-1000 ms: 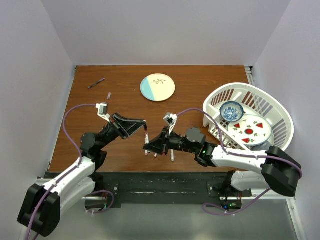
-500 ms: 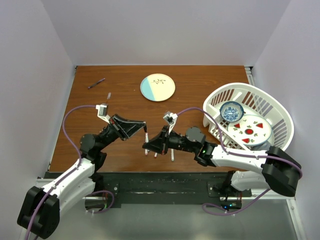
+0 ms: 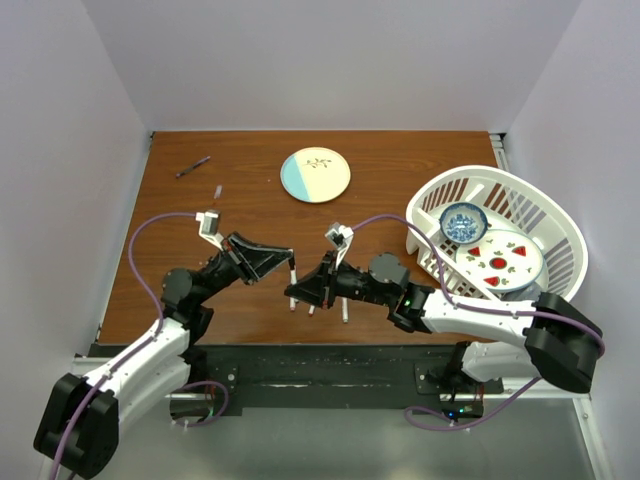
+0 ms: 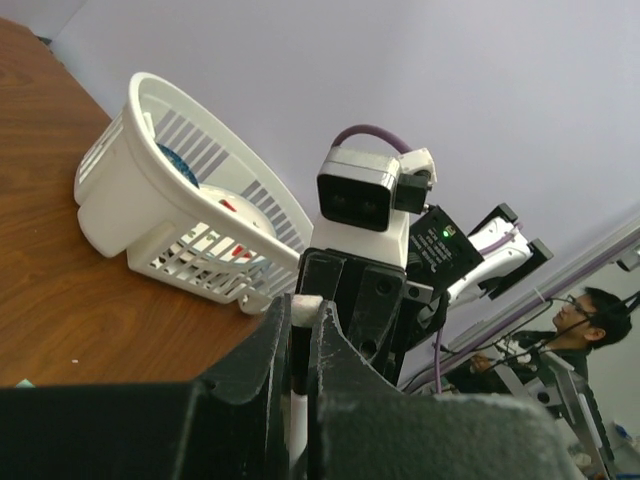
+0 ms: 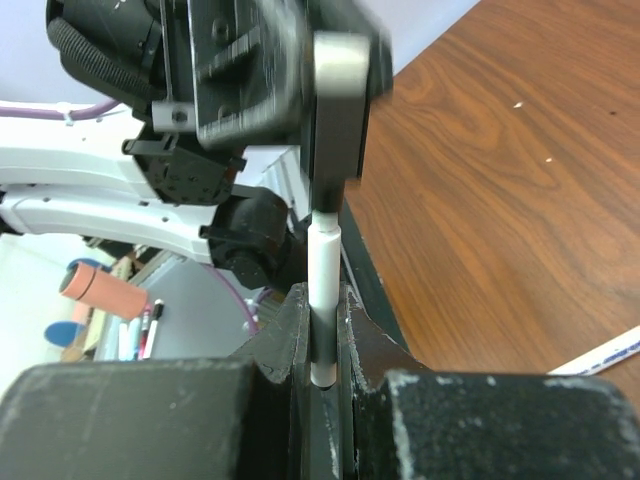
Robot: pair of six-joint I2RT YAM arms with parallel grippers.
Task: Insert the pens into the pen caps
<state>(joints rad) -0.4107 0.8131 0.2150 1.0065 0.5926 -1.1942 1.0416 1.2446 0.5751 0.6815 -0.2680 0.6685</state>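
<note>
My left gripper (image 3: 292,262) (image 4: 303,310) is shut on a black pen cap (image 4: 298,345) with a white end showing above the fingertips. Just under it, my right gripper (image 3: 292,292) (image 5: 322,300) is shut on a white pen (image 5: 323,260). The pen stands upright and its top runs into the left gripper's fingers. Two white pens (image 3: 311,310) (image 3: 345,312) lie on the table beneath the right wrist. A dark purple pen (image 3: 193,166) and a pale cap (image 3: 216,191) lie at the far left.
A round blue-and-cream plate (image 3: 315,174) sits at the far middle. A white basket (image 3: 560,235) (image 4: 110,190) with a bowl and a plate stands at the right. The table's near edge runs just below both grippers.
The left gripper has shifted slightly toward the near edge, closer to the right gripper. The right arm has hardly moved. Both grips are unchanged.
</note>
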